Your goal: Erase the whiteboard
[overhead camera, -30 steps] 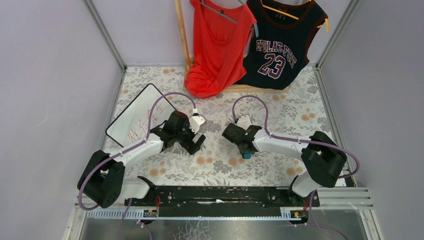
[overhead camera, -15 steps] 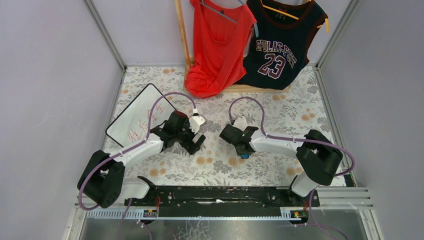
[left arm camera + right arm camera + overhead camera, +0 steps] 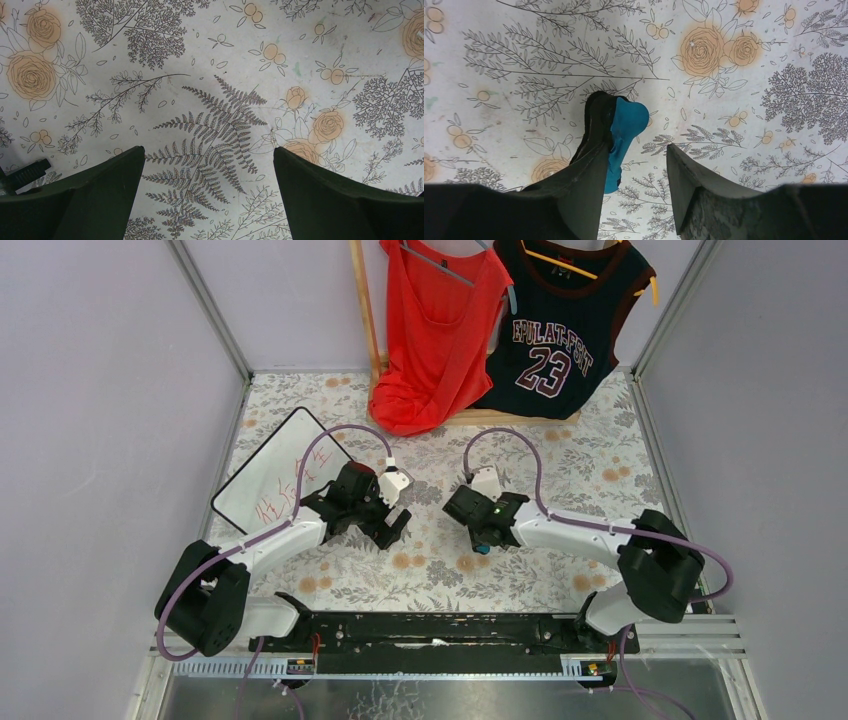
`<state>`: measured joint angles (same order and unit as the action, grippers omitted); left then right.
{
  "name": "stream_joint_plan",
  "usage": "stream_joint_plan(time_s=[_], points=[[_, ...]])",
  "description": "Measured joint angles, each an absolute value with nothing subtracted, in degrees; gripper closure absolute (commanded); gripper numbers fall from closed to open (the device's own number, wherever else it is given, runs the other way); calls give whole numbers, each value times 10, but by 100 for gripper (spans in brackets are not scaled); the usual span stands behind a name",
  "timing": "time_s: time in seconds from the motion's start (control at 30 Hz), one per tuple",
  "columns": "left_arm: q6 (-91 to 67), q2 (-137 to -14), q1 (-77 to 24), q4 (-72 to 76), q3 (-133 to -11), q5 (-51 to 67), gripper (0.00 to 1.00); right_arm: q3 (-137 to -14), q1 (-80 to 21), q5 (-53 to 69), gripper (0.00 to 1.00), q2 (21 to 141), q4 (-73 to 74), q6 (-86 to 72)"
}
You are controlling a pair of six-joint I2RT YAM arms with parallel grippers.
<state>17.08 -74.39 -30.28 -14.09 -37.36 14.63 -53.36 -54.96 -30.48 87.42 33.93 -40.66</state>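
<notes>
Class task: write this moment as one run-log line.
whiteboard: red marks, unerased | left hand: open, empty, over tablecloth | right hand: open, blue object beside one finger

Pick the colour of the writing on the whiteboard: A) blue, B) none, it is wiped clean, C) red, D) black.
C: the whiteboard bears red handwritten marks, seen in the top view.
</notes>
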Motion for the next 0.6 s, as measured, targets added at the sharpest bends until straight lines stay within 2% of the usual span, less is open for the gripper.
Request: stream_joint_plan(time_s=[0.2, 0.43, 0.6], points=[[171, -744, -303, -141, -374, 146, 0, -534, -550, -297, 47, 858, 335, -412], [171, -744, -303, -141, -374, 146, 0, -569, -566, -316, 48, 924, 373, -417], [171, -744, -303, -141, -374, 146, 0, -569, -578, -318, 51, 914, 375, -427]])
